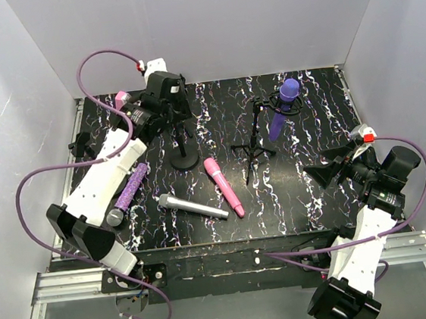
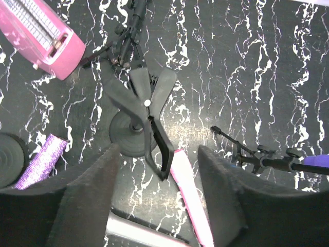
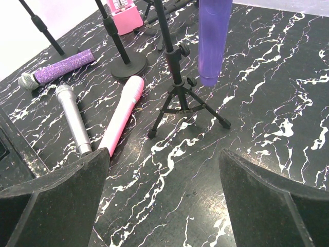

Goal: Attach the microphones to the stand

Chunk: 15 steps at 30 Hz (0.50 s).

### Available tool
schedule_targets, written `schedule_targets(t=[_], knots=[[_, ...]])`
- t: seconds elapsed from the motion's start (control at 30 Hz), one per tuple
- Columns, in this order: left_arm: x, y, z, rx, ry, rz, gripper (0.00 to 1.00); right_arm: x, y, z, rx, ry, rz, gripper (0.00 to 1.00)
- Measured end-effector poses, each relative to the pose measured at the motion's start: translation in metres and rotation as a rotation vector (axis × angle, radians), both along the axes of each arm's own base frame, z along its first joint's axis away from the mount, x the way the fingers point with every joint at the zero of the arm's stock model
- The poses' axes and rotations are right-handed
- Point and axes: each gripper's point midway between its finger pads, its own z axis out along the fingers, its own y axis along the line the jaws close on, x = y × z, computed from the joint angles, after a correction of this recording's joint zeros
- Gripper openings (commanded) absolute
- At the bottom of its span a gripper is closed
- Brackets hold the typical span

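Note:
The dark purple microphone (image 1: 285, 105) hangs in the clip of the tripod stand (image 1: 254, 149); it also shows in the right wrist view (image 3: 213, 36). The pink microphone (image 1: 224, 186), the silver-grey microphone (image 1: 191, 207) and the glittery purple microphone (image 1: 129, 191) lie flat on the table. My left gripper (image 1: 164, 111) is open above the round-base stand (image 1: 185, 161), whose empty clip (image 2: 149, 103) sits just ahead of the fingers. My right gripper (image 1: 328, 164) is open and empty, right of the tripod.
A pink wedge-shaped box (image 1: 121, 99) sits at the back left. Another black stand base (image 2: 10, 159) lies near the left edge. Grey walls close the table on three sides.

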Motion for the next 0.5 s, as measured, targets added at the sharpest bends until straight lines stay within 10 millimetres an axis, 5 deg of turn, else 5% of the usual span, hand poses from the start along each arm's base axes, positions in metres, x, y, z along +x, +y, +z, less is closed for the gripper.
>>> schedule_targets(t=[0.17,0.5], knots=[[-0.016,0.011,0.007,-0.006,-0.015,-0.006,0.98,0.000,0.000,0.000,0.000,0.000,0.001,0.93],[-0.094,0.038,0.027,-0.103,-0.131,-0.178,0.98,-0.012,0.011,-0.001,0.004,-0.033,0.086,0.93]])
